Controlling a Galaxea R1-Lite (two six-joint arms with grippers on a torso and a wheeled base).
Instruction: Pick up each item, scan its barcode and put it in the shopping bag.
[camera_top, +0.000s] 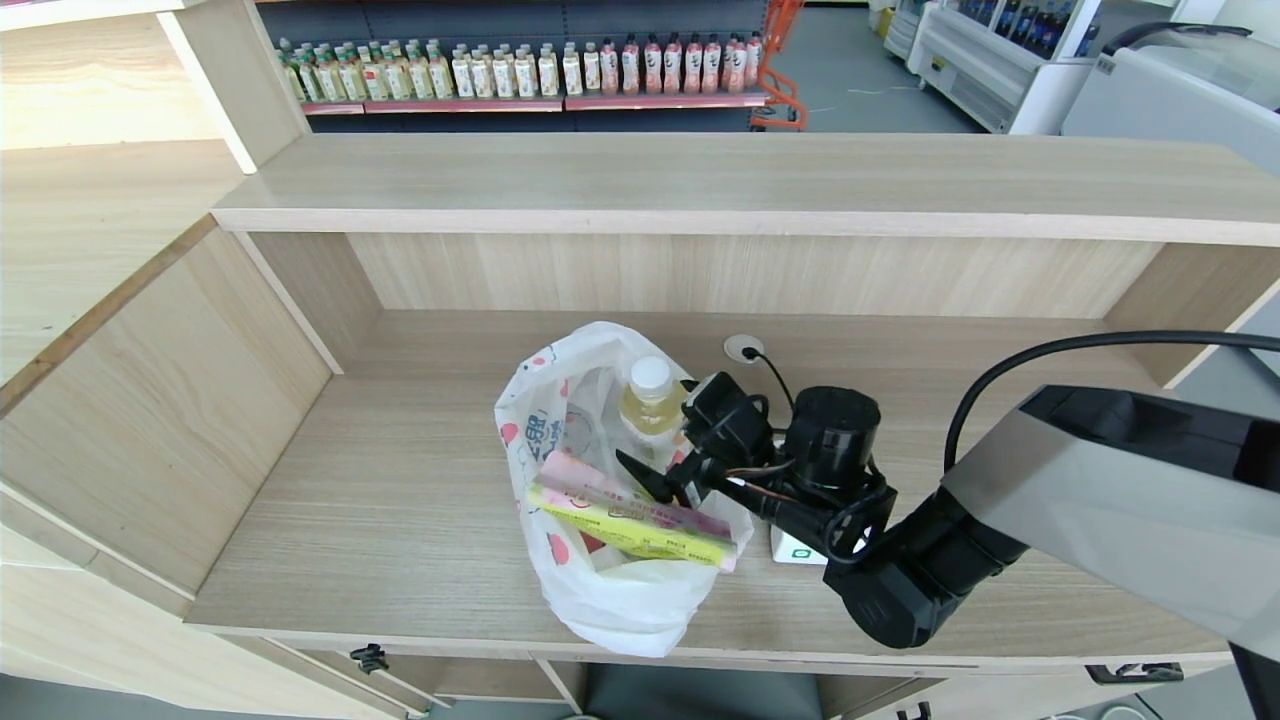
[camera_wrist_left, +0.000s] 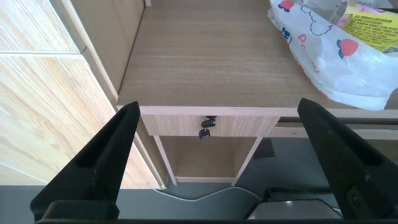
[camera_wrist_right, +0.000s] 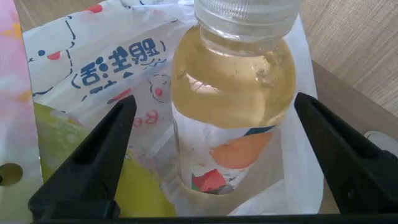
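The shopping bag (camera_top: 600, 590) is white plastic with red and blue print. It stands open on the wooden surface (camera_top: 400, 500), close to the front edge.

Contents of the bag:
- A bottle (camera_top: 652, 395) of pale yellow liquid with a white cap stands upright at the far side.
- A pink and yellow-green soft packet lies flat across the near side of the bag mouth, with one end projecting over the rim toward the robot's right.
- The pink part of the packet lies along its far edge.

The right end effector (camera_wrist_right: 205, 165) is at the bag mouth, on the robot's right side of it. Its fingers (camera_wrist_right: 81, 168) are spread wide, one on each side of the bottle. A visible gap remains between each finger and the bottle body, so nothing is gripped.

A small white device (camera_top: 795, 548) sits on the surface just beside the bag, partly covered by the right arm. A round cable port (camera_top: 743, 348) with a black cable is set in the surface behind the bag.

The left end effector (camera_wrist_left: 214, 162) is in front of the surface and above the level of its top. It is fully spread and holds nothing. In its wrist view, a key (camera_wrist_left: 207, 126) hangs in the drawer front under the surface edge.

A raised wooden ledge (camera_top: 740, 180) runs along the back of the surface. Beyond it, a store shelf (camera_top: 520, 100) carries a row of drink bottles.
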